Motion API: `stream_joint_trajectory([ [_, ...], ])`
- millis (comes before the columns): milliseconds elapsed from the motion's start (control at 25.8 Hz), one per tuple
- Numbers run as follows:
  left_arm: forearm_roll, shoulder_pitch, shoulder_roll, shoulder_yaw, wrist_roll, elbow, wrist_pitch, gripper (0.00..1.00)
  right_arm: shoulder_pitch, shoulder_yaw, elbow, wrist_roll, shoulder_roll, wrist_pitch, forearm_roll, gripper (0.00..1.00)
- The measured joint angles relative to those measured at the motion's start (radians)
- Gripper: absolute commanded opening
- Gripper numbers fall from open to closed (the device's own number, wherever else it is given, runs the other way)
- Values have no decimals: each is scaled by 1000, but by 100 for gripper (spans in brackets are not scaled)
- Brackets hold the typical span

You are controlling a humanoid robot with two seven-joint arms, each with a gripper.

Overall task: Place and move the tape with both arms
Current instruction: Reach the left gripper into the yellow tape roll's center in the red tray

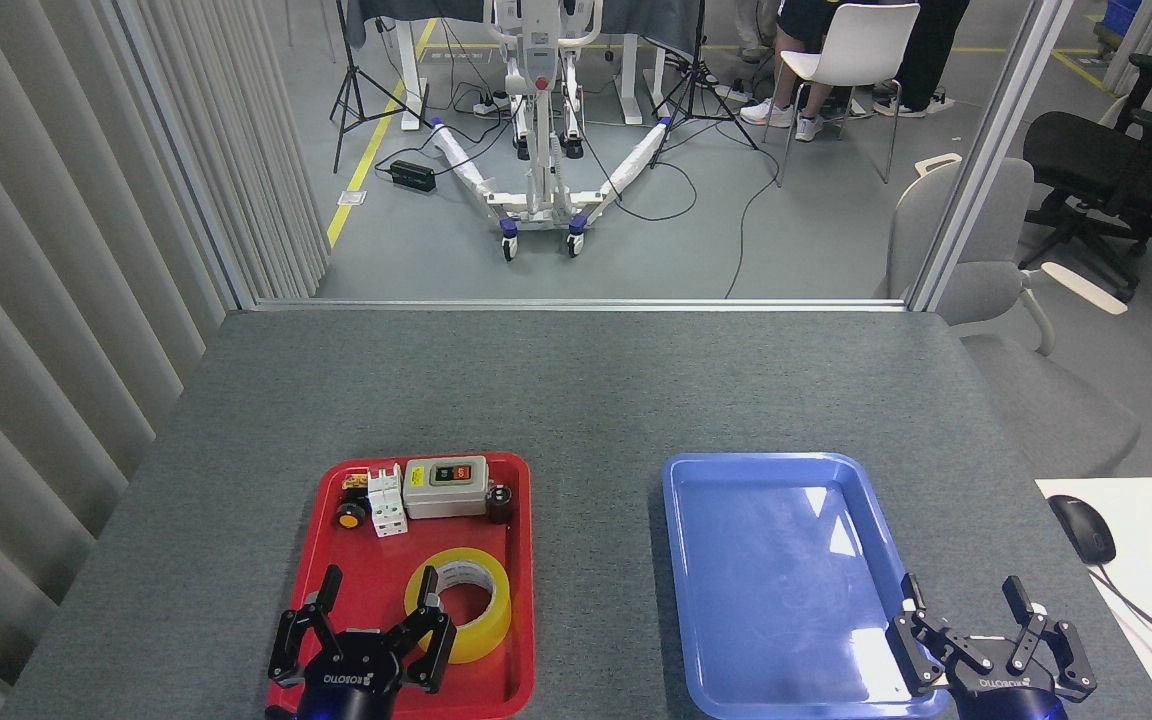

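worktop (576, 400): grey felt-like cloth, flat, rectangular.
trays: two, glossy plastic, rounded corners; one red tray (521, 560) on the left, one blue tray (681, 580) on the right, well apart.
tape (463, 602): one wide roll, translucent yellow film wound on a white printed card core, lying flat with the hole up, in the near right part of the red tray.
other things in red tray: a grey switch box (446, 487) with one green and one red button, one white breaker (387, 501), one round orange-capped button (348, 515), one small dark cylinder (500, 502), all along the far edge.
blue tray contents: bare, shiny with glare.
left gripper (379, 606): black claw, white lettering, fingers spread apart, one finger at the near left rim of the tape, holding nothing.
right gripper (966, 606): black claw, fingers apart, over the near right corner of the blue tray, holding nothing.
side desk: white, one black mouse (1082, 528).
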Motion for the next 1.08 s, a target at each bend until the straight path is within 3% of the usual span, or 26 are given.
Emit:
stream_joint_trajectory([
  [581, 20, -25, -2, -5, -46, -25, -7, 100, 2, 2, 2, -34, -3, -4, 10, 100],
  [658, 26, -50, -5, -8, -147, -27, -7, 100, -1, 2, 2, -34, -2, -6, 10, 100],
  [929, 30, -151, -10, -11, -744, -53, 2, 100, -4, 2, 3, -35, 3, -6, 11, 100],
  [1084, 31, -203, -10, -11, -992, -49, 6, 100, -4, 2, 4, -35, 7, -6, 11, 100],
])
